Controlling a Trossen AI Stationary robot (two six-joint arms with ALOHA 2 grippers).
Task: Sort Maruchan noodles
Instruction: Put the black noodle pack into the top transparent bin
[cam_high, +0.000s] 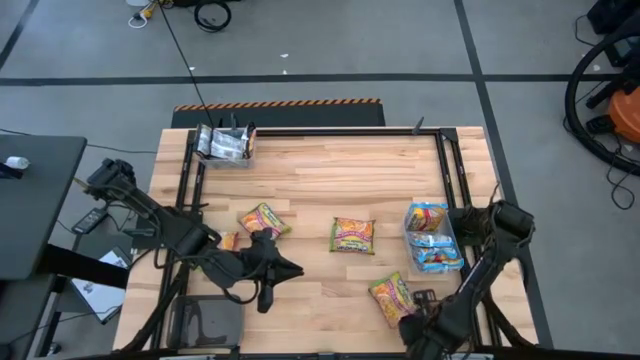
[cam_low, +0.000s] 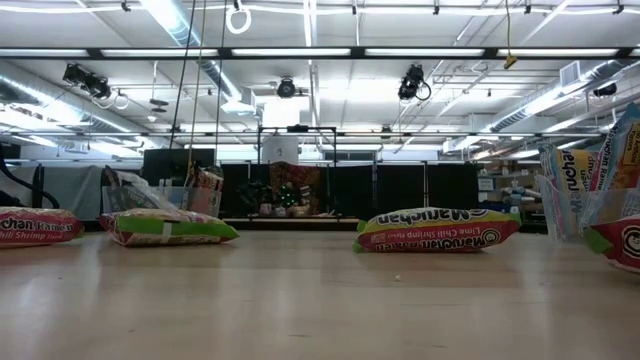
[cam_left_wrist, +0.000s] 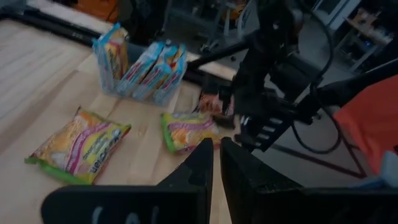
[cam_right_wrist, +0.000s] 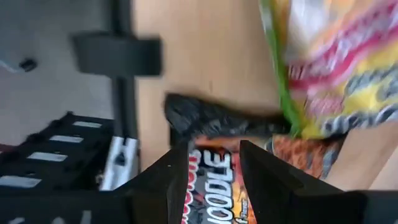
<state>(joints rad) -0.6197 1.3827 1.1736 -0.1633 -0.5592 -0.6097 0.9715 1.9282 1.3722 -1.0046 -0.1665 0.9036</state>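
Observation:
Three orange-yellow Maruchan packets lie flat on the wooden table (cam_high: 320, 180): one at left centre (cam_high: 263, 220), one in the middle (cam_high: 353, 235) and one near the front right (cam_high: 392, 297). A dark brown-black and orange packet (cam_right_wrist: 211, 180) lies partly under that last one (cam_right_wrist: 336, 68). My right gripper (cam_right_wrist: 214, 171) is open at the front right, with both fingers over the dark packet's printed face. My left gripper (cam_high: 290, 270) is shut and empty over bare wood at front left centre, pointing right. A small orange packet (cam_high: 228, 241) lies behind it. My right gripper has its two fingers (cam_right_wrist: 171, 177) standing over the dark packet's face (cam_right_wrist: 211, 186), near the packet's crinkled end (cam_right_wrist: 211, 118). The packet reaches out past one finger, under the yellow packet. I cannot tell whether the fingers touch it.
A clear bin (cam_high: 433, 237) with light blue packets stands at the right, beside the black frame rail (cam_high: 455, 190). Another clear bin (cam_high: 225, 145) with dark and silver packets stands at the far left corner. Bare wood lies across the table's far middle.

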